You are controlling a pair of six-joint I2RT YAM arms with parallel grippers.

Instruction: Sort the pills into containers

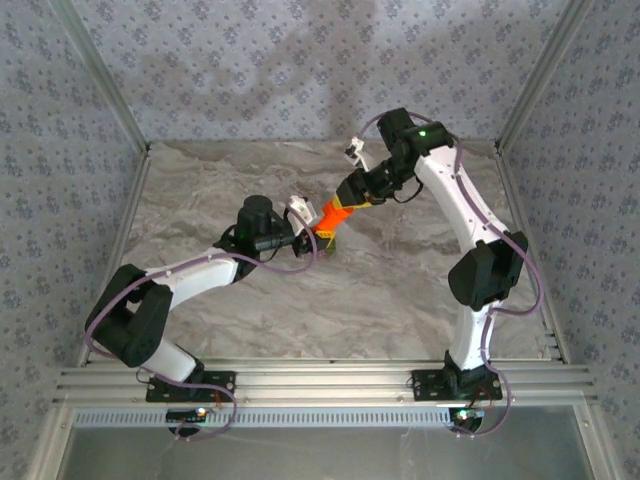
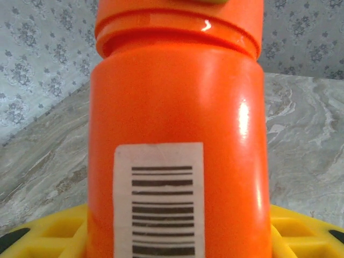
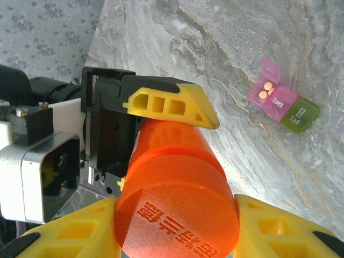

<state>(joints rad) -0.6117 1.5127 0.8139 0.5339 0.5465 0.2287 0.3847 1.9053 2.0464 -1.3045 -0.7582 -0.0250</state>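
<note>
The orange bottle (image 1: 334,214) hangs tilted above the table between both grippers. My left gripper (image 1: 306,228) is shut on its body; the barcode label (image 2: 159,199) faces the left wrist camera, with yellow fingers (image 2: 51,232) on either side. My right gripper (image 3: 177,234) is shut on the round orange cap (image 3: 177,215), and its yellow fingers (image 3: 279,228) flank the cap. The containers lie on the table: the pink compartment (image 3: 271,92) has its lid open and two orange pills (image 3: 266,91) inside, and the joined olive-green compartment (image 3: 299,115) is closed. In the top view the containers (image 1: 328,243) sit just under the bottle.
The marble-patterned table (image 1: 400,290) is bounded by patterned walls behind and at the sides. An aluminium rail (image 1: 320,382) runs along the near edge, where the arm bases are bolted.
</note>
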